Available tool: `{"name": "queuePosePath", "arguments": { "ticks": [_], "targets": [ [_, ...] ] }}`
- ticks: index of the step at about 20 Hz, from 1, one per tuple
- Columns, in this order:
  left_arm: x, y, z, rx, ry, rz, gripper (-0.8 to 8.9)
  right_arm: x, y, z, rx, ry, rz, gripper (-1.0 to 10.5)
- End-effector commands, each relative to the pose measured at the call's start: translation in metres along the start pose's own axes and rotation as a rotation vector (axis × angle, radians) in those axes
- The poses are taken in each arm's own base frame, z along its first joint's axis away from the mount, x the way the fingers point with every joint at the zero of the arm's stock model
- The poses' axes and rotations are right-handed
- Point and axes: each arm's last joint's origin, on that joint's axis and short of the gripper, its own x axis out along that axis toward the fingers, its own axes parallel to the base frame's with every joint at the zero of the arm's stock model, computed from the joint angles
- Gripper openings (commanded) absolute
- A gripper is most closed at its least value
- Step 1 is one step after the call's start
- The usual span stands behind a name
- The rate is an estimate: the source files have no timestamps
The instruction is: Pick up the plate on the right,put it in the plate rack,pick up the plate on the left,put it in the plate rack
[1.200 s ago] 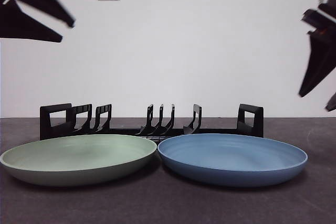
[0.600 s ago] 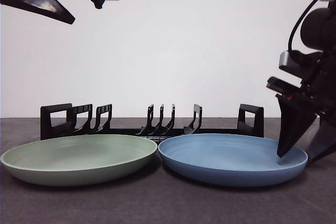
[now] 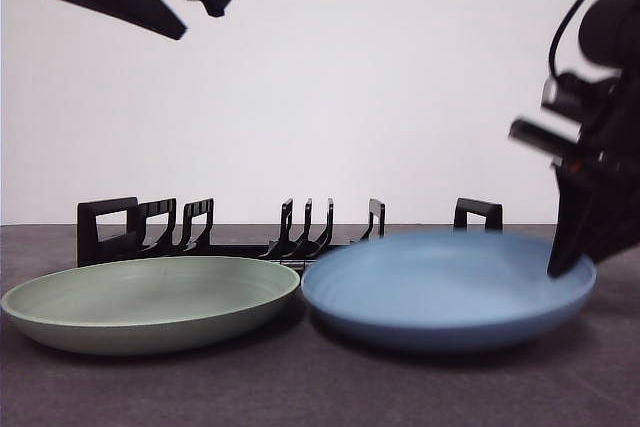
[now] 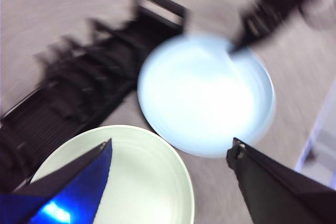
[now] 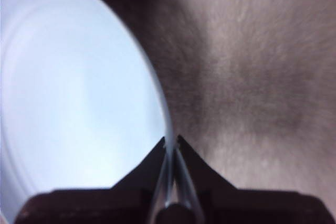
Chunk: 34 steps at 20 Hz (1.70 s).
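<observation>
black pointed gripper jaws, black cable looping above.

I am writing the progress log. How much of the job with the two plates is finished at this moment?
Nothing is racked yet: the plate rack holds no plate. In hand: the right gripper is shut on the blue plate's rim, the plate blurred. Left: rack it, then the green plate, which lies on the table, with the left gripper open above it.

Lab: bare wall, dark table
</observation>
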Motion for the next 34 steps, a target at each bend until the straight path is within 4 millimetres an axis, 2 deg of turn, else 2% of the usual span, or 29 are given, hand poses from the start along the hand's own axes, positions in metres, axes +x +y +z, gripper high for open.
{"name": "queuePosePath", "arguments": {
  "ticks": [1, 4, 6, 10, 16, 20, 23, 30, 31, 32, 33, 34],
  "targets": [
    [0.002, -0.014, -0.001, 0.2, 0.041, 0.015, 3.75, -0.021, 0.009, 0.005, 0.015, -0.061, 0.019, -0.2],
    [0.004, -0.038, 0.0, 0.45, 0.069, 0.032, 3.75, -0.046, 0.023, 0.016, 0.012, -0.037, 0.024, -0.2],
    [0.004, -0.054, 0.001, 0.607, 0.071, 0.041, 3.75, -0.056, 0.037, 0.023, -0.014, -0.018, 0.035, -0.2],
    [0.015, -0.078, -0.003, 0.774, 0.121, 0.046, 3.74, -0.068, 0.06, 0.029, -0.082, 0.002, 0.135, -0.2],
    [0.044, -0.094, -0.012, 0.861, 0.227, 0.02, 3.66, -0.067, 0.076, 0.023, -0.128, 0.045, 0.161, -0.2],
    [0.056, -0.096, -0.017, 0.871, 0.274, 0.006, 1.88, -0.067, 0.077, 0.021, -0.124, 0.071, 0.203, -0.2],
    [0.057, -0.097, -0.017, 0.871, 0.273, -0.001, -0.16, -0.067, 0.077, 0.02, -0.129, 0.083, 0.2, -0.2],
    [0.057, -0.097, -0.017, 0.869, 0.275, -0.001, -0.09, -0.071, 0.077, 0.02, -0.155, 0.074, 0.201, 0.1],
    [0.057, -0.097, -0.017, 0.867, 0.274, 0.0, -0.09, -0.072, 0.078, 0.02, -0.164, 0.065, 0.201, 0.9],
    [0.057, -0.097, -0.017, 0.855, 0.274, 0.004, -0.09, -0.076, 0.077, 0.022, -0.175, 0.047, 0.2, 2.3],
    [0.057, -0.097, -0.016, 0.831, 0.267, 0.01, -0.09, -0.082, 0.076, 0.024, -0.172, 0.024, 0.195, 3.0],
    [0.057, -0.097, -0.015, 0.783, 0.25, 0.021, -0.09, -0.088, 0.075, 0.028, -0.171, -0.01, 0.197, 3.2]
  ]
}}
